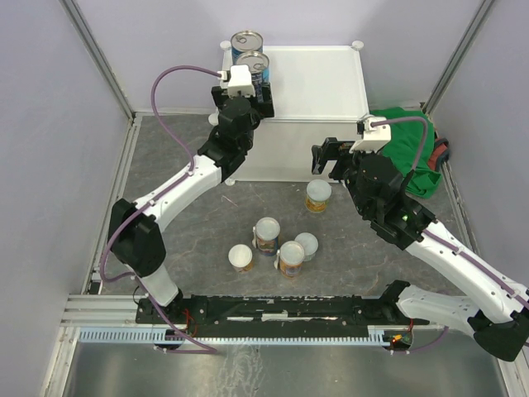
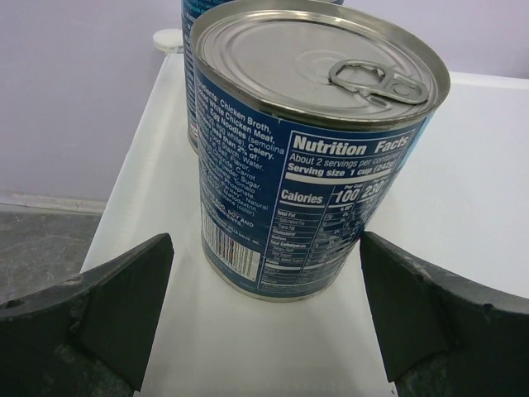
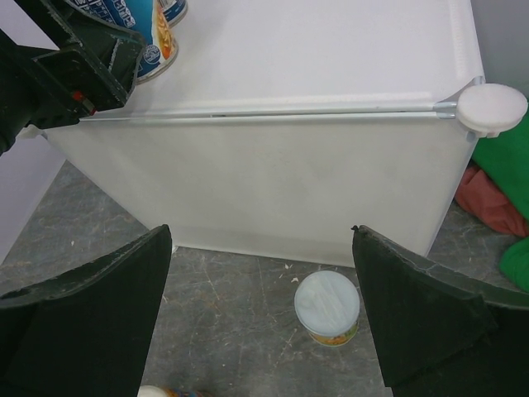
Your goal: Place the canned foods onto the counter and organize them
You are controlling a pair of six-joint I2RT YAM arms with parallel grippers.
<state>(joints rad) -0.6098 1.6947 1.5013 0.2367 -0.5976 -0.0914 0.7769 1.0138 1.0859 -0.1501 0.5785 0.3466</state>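
Two dark blue cans stand at the far left corner of the white counter (image 1: 318, 91), one (image 1: 246, 41) behind the other (image 1: 252, 64). My left gripper (image 1: 250, 89) is open just short of the nearer blue can (image 2: 314, 149). Its dark fingers (image 2: 107, 306) stand wide on either side and touch nothing. My right gripper (image 1: 325, 157) hangs open over the floor in front of the counter. Below it stands a pale-lidded yellow can (image 3: 327, 308), closer to the right finger. Several more yellow cans (image 1: 267, 234) cluster on the grey floor.
A green cloth (image 1: 409, 149) with something red beside it lies right of the counter. Round white knobs (image 3: 492, 107) mark the counter's corners. The left arm's wrist (image 3: 58, 74) shows at the counter's left edge. Grey walls close in the floor.
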